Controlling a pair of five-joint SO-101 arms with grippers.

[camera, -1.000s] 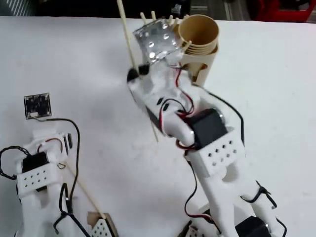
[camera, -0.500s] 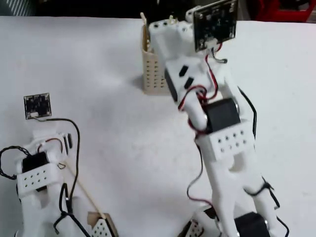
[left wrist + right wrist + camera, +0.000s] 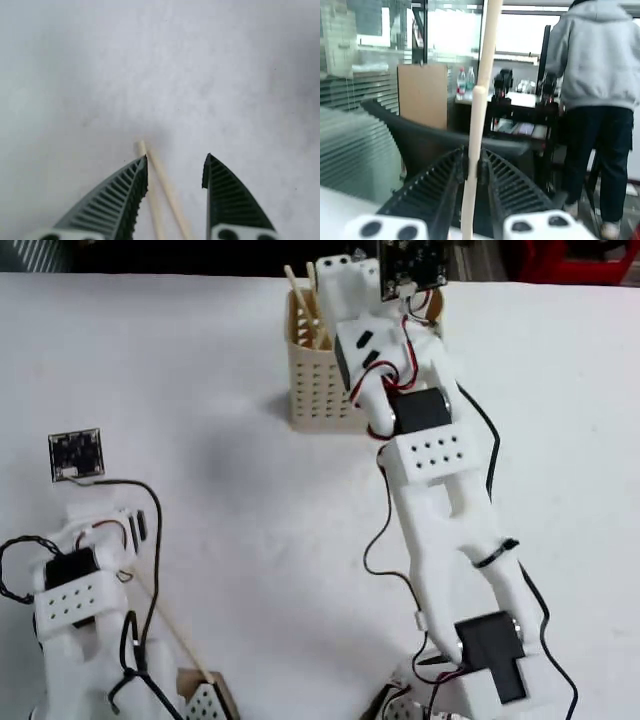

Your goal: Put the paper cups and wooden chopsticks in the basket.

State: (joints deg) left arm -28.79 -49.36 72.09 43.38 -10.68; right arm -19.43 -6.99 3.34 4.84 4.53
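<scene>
The cream perforated basket (image 3: 312,398) stands at the table's far edge with several wooden chopsticks (image 3: 300,302) poking out of it. A tan paper cup rim (image 3: 434,306) peeks out behind the right arm, which stretches over the basket. My right gripper (image 3: 472,159) is shut on two upright chopsticks (image 3: 481,105). My left gripper (image 3: 175,167) is open just above the table, with the ends of two chopsticks (image 3: 159,192) lying between its fingers. In the high view a chopstick (image 3: 175,632) lies slanted on the table by the left arm.
The left arm (image 3: 75,590) sits folded at the near left corner with its cables. The right arm's long white links (image 3: 440,510) run from the near right up to the basket. Bare white table (image 3: 200,360) lies between them.
The right arm swung from in front of the basket to over it, carrying its chopsticks up and over. The left arm has stayed still.
</scene>
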